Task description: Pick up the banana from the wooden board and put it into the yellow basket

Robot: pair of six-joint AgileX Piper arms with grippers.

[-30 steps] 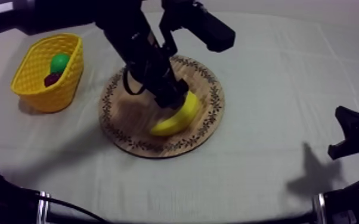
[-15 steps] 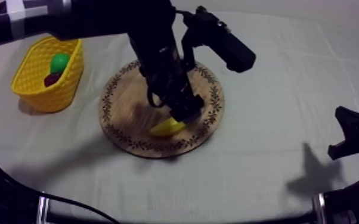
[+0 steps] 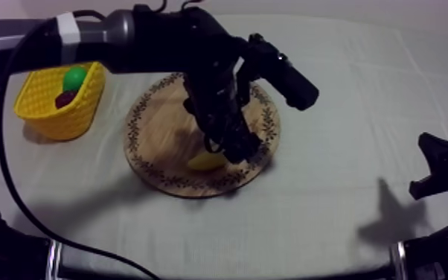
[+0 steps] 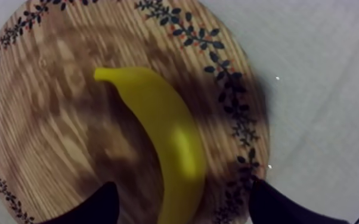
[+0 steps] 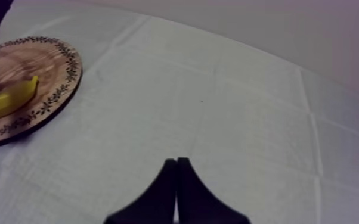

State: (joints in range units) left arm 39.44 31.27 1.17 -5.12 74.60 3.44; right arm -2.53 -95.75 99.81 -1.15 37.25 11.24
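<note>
— Jaws on the left gripper (image 4: 185,205): spread, one black finger (image 4: 101,208) on either side of the banana (image 4: 164,131). Contact can't be made out. Only the finger ends show.
— And the right gripper (image 5: 176,179)?
— Pressed together in a narrow wedge over bare cloth (image 5: 247,119), well apart from the board (image 5: 50,65).
— Banana's position?
— It lies flat on the round wooden board, curved, with smooth yellow skin. The board shows plain wood grain and a dark leaf-pattern rim.
— From above?
— The left arm (image 3: 212,89) hides most of the banana, and only a yellow end shows under the gripper. A second ago far more of the fruit was visible; the arm has since come down lower over the board.
— Basket?
— The yellow basket (image 3: 52,112) has lattice walls and sits beside the board at the table's left, same place as before. Inside are a green fruit (image 3: 74,78) and something dark red (image 3: 65,97), kind hard to make out.
</note>
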